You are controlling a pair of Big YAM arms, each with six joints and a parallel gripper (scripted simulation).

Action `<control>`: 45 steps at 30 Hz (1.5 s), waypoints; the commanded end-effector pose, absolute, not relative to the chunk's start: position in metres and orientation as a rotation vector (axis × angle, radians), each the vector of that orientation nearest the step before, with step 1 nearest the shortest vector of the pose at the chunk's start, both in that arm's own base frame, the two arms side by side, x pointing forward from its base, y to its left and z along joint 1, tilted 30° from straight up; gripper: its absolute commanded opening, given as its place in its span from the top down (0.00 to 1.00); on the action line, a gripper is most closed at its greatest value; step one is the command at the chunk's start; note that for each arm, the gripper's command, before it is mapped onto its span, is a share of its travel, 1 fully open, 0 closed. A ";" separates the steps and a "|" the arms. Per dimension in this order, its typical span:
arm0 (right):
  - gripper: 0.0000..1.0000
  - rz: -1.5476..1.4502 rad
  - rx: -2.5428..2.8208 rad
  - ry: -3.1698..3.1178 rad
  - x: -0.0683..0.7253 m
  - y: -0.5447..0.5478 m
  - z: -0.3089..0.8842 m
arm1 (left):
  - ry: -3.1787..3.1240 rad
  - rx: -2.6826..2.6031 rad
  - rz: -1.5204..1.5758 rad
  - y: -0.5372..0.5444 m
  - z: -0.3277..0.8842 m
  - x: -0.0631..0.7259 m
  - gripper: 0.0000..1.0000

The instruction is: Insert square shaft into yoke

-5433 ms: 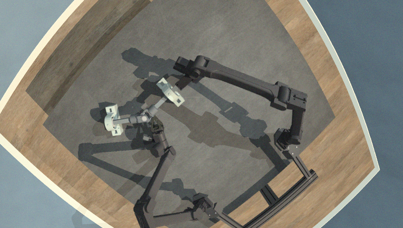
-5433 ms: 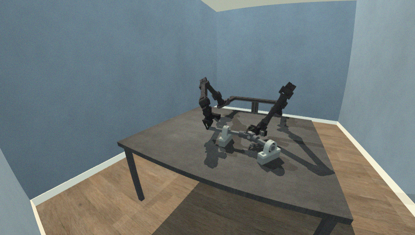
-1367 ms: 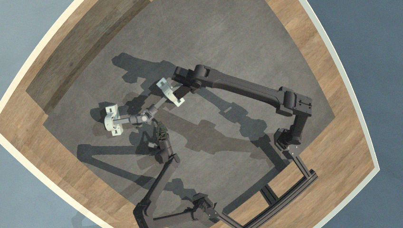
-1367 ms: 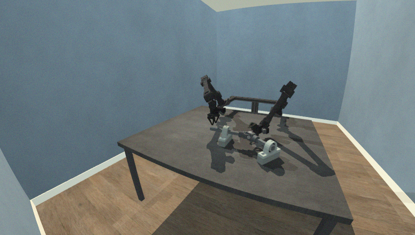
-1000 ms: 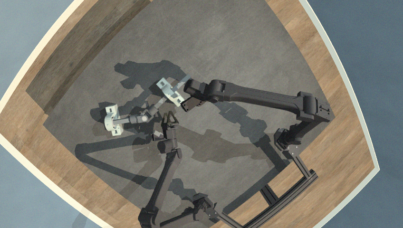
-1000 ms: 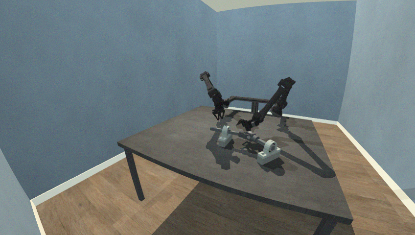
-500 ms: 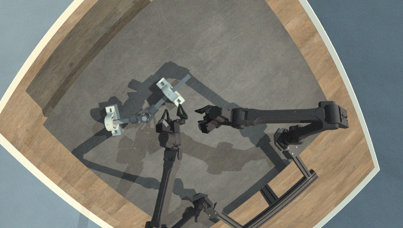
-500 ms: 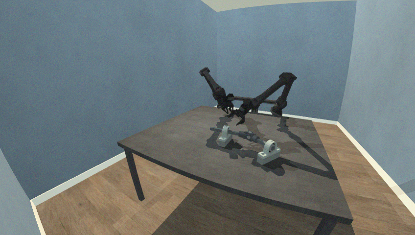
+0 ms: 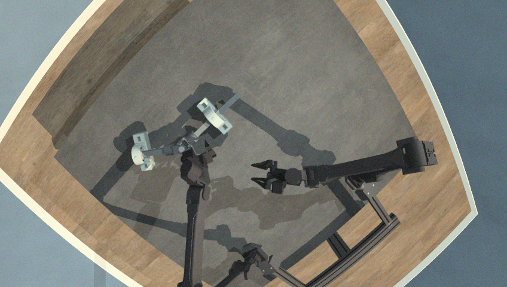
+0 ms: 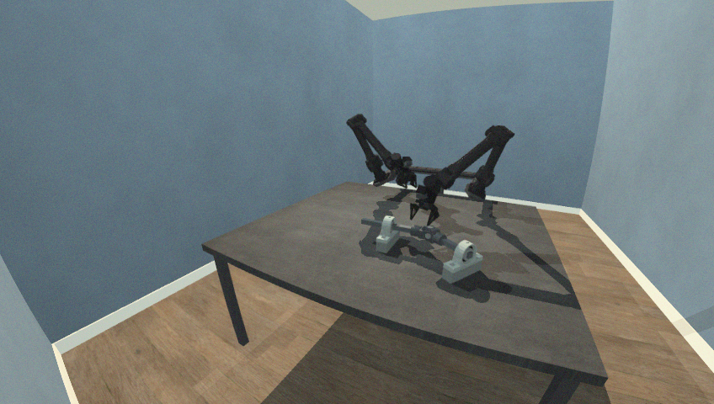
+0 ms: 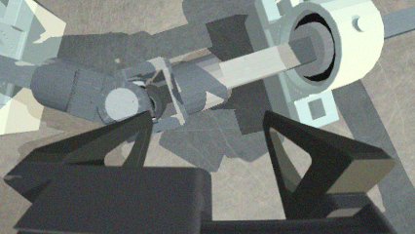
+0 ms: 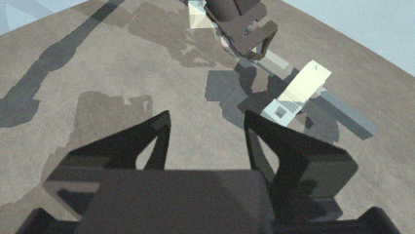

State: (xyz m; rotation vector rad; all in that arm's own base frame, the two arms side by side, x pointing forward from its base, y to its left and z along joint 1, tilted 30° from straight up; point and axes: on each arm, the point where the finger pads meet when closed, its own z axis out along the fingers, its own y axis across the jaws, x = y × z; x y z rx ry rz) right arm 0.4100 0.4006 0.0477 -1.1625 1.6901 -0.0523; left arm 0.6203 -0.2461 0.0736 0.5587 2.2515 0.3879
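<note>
Two white bearing blocks stand on the dark table, one further back (image 9: 214, 115) and one at the left (image 9: 142, 152). The grey universal joint (image 9: 182, 148) sits between them on a round shaft from the left block. The square shaft (image 11: 258, 63) runs through the far block (image 11: 321, 49) and its end sits in the free yoke (image 11: 180, 93). My left gripper (image 9: 195, 143) is open and empty, hovering just above the joint (image 11: 122, 99) with its fingers apart. My right gripper (image 9: 261, 174) (image 12: 207, 116) is open and empty, off to the right, well clear of the assembly.
The shaft's free tail (image 9: 231, 101) sticks out beyond the far bearing block. The arms' dark mounting frame (image 9: 359, 241) stands at the table's near right corner. In the exterior view the assembly (image 10: 425, 232) lies mid-table with only the left gripper above it.
</note>
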 end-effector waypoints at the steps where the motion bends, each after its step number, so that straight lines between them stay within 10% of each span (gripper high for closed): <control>1: 0.36 0.021 -1.067 1.630 0.403 0.427 0.058 | 2.181 0.545 0.436 -0.238 0.131 0.645 0.00; 45: 0.36 0.029 -1.000 1.575 0.396 0.430 0.065 | 2.239 0.250 0.337 -0.274 0.116 0.641 0.00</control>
